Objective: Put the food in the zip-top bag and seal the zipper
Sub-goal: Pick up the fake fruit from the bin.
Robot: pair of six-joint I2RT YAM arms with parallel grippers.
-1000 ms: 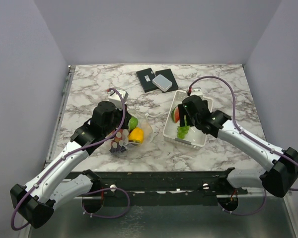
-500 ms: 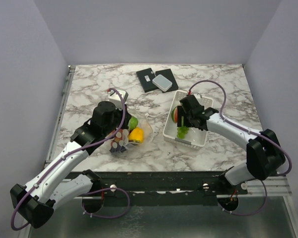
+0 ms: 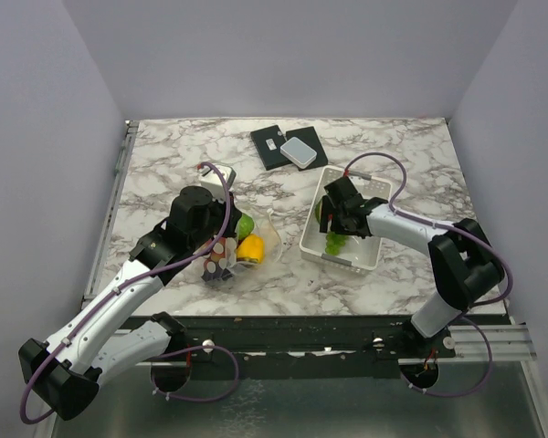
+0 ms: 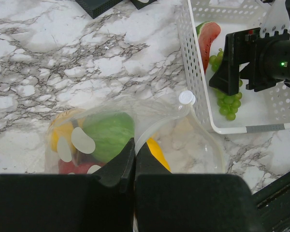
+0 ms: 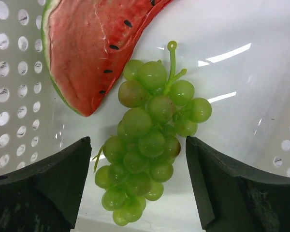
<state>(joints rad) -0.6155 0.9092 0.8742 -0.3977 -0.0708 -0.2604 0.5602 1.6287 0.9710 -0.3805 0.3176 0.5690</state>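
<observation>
Grapes (image 5: pixel 152 145) lie in the basket (image 5: pixel 14 63) beside the watermelon (image 5: pixel 92 53), flanked by the open right pincer (image 5: pixel 137 164). Next move, I judge: close, lift, carry over. The left pincer (image 4: pixel 134 159) pinches the bag (image 4: pixel 183 140) rim above the tabletop (image 3: pixel 164 164).

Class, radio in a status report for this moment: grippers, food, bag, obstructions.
Left gripper shut on zip-top bag edge. Right gripper open, fingers flanking green grapes in white basket. Watermelon slice beside grapes, not blocking.
</observation>
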